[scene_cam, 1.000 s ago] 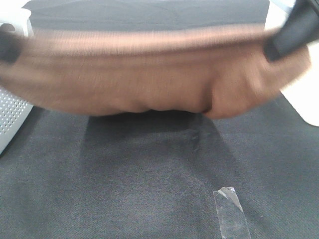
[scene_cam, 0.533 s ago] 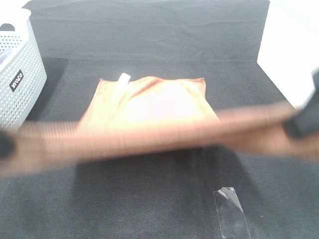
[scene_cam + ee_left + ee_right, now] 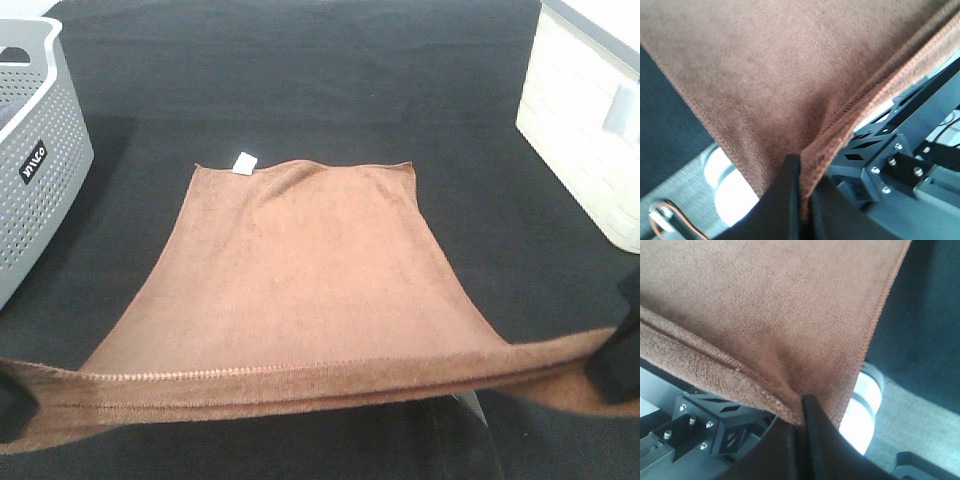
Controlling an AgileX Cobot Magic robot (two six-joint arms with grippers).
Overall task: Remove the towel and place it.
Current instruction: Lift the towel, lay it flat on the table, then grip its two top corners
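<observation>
The brown towel [image 3: 300,270] lies spread on the black table, its far edge flat with the white tag [image 3: 242,163] at the far left corner. Its near edge is lifted and stretched taut between my two grippers. My left gripper [image 3: 12,405] is shut on the near left corner at the lower left edge of the exterior view; the left wrist view shows the towel [image 3: 780,85] pinched between the fingers [image 3: 785,200]. My right gripper [image 3: 615,365] is shut on the near right corner; the right wrist view shows the towel [image 3: 770,305] clamped at the fingers [image 3: 812,430].
A white perforated basket [image 3: 30,170] stands at the left edge. A cream box [image 3: 590,110] stands at the far right. A strip of clear tape [image 3: 470,405] lies on the black cloth under the towel's near edge.
Both grippers have swung the towel down and toward the camera. Its far part now lies flat on the table, and the near edge is held lower and closer to the front.
</observation>
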